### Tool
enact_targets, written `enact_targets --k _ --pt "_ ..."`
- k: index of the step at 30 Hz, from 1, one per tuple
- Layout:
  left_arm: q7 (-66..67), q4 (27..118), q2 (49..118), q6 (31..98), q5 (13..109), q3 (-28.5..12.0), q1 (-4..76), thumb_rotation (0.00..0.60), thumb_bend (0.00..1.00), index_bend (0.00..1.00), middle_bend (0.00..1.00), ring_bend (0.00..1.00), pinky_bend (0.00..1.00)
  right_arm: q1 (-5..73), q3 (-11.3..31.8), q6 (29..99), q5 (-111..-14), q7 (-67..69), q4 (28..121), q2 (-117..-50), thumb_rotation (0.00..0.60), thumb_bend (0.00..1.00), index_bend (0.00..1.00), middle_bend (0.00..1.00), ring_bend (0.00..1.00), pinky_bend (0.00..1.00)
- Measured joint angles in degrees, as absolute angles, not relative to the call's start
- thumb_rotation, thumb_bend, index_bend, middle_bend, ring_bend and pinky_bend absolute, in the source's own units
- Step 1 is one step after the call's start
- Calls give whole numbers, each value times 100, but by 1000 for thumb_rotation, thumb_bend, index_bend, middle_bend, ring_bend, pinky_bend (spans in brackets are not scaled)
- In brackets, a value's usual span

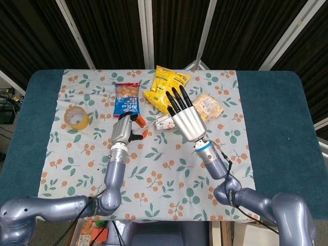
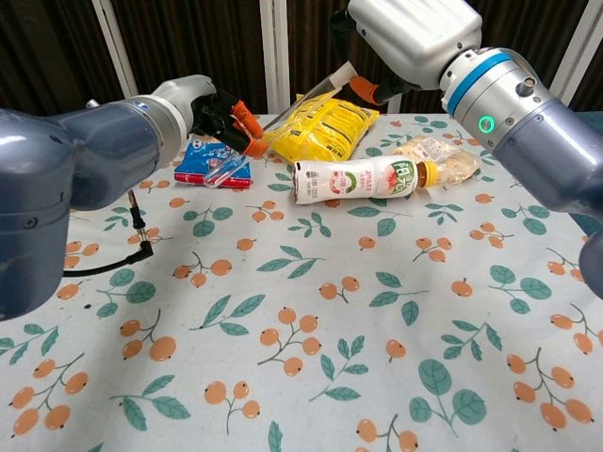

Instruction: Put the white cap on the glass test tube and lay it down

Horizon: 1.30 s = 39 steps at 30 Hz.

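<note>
My left hand (image 1: 124, 129) (image 2: 203, 108) grips a clear glass test tube (image 2: 297, 105) above the cloth. The tube slants up to the right, and its closed end (image 2: 215, 175) pokes out below the fingers. In the head view the tube (image 1: 149, 124) is a thin line between the two hands. My right hand (image 1: 187, 119) (image 2: 415, 38) hovers over the snack bags, its long fingers stretched out. It pinches the white cap (image 2: 345, 72) at the tube's upper end. Whether the cap sits on the mouth is hidden.
A yellow snack bag (image 1: 165, 87) (image 2: 325, 122), a blue packet (image 1: 126, 98) (image 2: 203, 160), a lying drink bottle (image 2: 358, 179) and a clear snack bag (image 1: 210, 106) crowd the far middle. A tape roll (image 1: 76, 118) lies far left. A black cable (image 2: 104, 264) trails on the left.
</note>
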<state>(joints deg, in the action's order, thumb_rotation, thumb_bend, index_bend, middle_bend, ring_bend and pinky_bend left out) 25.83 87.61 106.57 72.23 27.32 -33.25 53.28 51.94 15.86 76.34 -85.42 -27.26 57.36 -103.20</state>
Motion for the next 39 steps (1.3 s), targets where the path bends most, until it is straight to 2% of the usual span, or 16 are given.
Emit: enact_targets --k 39 --pt "2458 8524 10729 7176 3295 -3107 5381 600 516 728 489 118 0 5177 1593 7570 -8511 -2708 5838 -10306 600 465 582 172 0 0"
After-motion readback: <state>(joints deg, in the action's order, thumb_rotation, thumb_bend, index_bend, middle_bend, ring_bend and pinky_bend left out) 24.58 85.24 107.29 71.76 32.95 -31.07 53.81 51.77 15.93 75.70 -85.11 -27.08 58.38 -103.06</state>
